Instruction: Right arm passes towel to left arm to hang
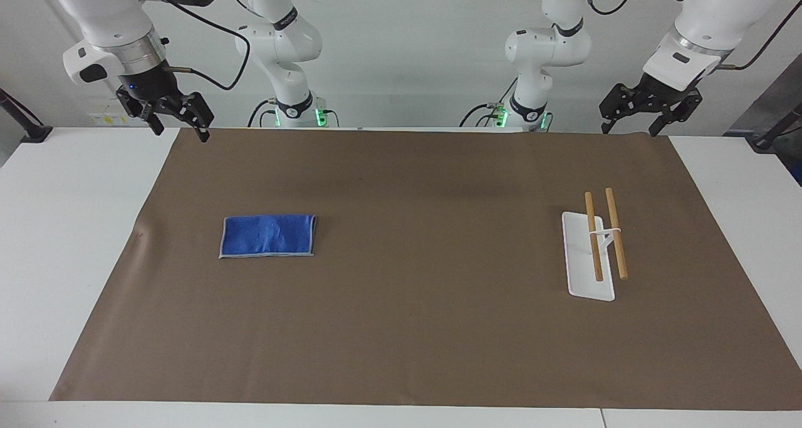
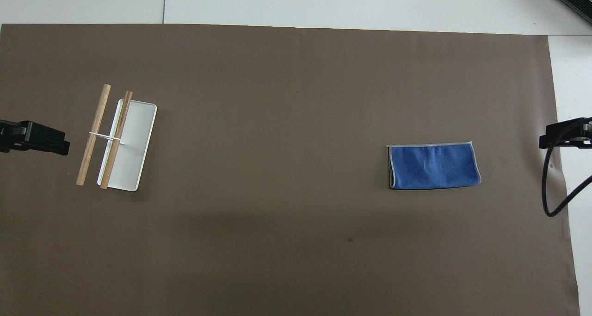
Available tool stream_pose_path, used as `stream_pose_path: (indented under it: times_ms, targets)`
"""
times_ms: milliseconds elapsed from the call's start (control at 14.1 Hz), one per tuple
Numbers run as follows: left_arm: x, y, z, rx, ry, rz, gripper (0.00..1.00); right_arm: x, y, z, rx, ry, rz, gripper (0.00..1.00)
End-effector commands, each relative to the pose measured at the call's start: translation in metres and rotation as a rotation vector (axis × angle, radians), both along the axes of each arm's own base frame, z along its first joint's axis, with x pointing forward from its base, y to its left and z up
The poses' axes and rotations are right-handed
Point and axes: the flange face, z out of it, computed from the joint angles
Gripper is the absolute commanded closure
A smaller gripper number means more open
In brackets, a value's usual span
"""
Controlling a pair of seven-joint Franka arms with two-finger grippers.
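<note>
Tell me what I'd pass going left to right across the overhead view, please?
left gripper, open → towel rack with two wooden bars on a white base → towel, lying flat on the brown mat → right gripper, open, at the mat's edge.

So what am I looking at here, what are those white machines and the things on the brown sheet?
Two robot arms at a table, photographed from across it and from above. The right gripper and the left gripper hang open over the sheet's side edges, holding nothing. On the brown mat a folded blue towel lies flat toward the right arm's end. Toward the left arm's end stands a white rack with two wooden bars, where the towel is to hang.
</note>
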Motion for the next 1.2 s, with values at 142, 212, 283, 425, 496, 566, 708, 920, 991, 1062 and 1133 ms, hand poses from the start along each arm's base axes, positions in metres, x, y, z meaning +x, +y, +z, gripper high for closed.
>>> stream_pose_path:
  times_ms: [142, 212, 283, 425, 496, 566, 708, 920, 991, 1062, 1133]
  targets:
    - [-0.004, 0.003, 0.0, -0.009, -0.003, 0.017, 0.0, -0.012, 0.001, -0.011, 0.012, -0.003, 0.01, 0.0]
    - [-0.004, 0.002, 0.0, -0.009, -0.003, 0.015, 0.0, -0.011, 0.002, -0.013, 0.012, -0.008, 0.008, 0.0]
    - [-0.004, 0.003, 0.0, -0.009, -0.003, 0.017, 0.0, -0.01, 0.002, -0.014, 0.011, -0.02, 0.013, 0.0]
    - [-0.004, 0.003, 0.0, -0.009, -0.003, 0.017, 0.0, -0.01, 0.003, -0.021, 0.012, -0.023, 0.026, 0.0]
    - [-0.004, 0.002, 0.0, -0.009, -0.003, 0.015, 0.0, -0.01, 0.003, -0.025, 0.014, -0.023, 0.027, 0.0]
    - [-0.004, 0.002, 0.0, -0.009, -0.003, 0.015, 0.0, -0.009, 0.004, -0.034, 0.023, -0.018, 0.033, 0.0]
    - [-0.004, 0.002, 0.0, -0.009, -0.003, 0.015, 0.0, -0.002, 0.012, -0.066, 0.021, -0.051, 0.045, 0.0]
    - [-0.004, 0.003, 0.0, -0.009, -0.003, 0.017, 0.0, 0.007, 0.031, -0.117, 0.017, -0.098, 0.083, 0.0]
    - [-0.004, 0.002, 0.0, -0.009, -0.003, 0.015, 0.0, 0.009, 0.034, -0.136, 0.017, -0.092, 0.091, 0.0]
    - [-0.004, 0.002, 0.0, -0.009, -0.003, 0.015, 0.0, 0.011, 0.039, -0.156, 0.016, -0.074, 0.106, 0.0]
    - [-0.004, 0.003, 0.0, -0.009, -0.003, 0.017, 0.0, 0.01, 0.041, -0.172, 0.016, -0.075, 0.118, 0.0]
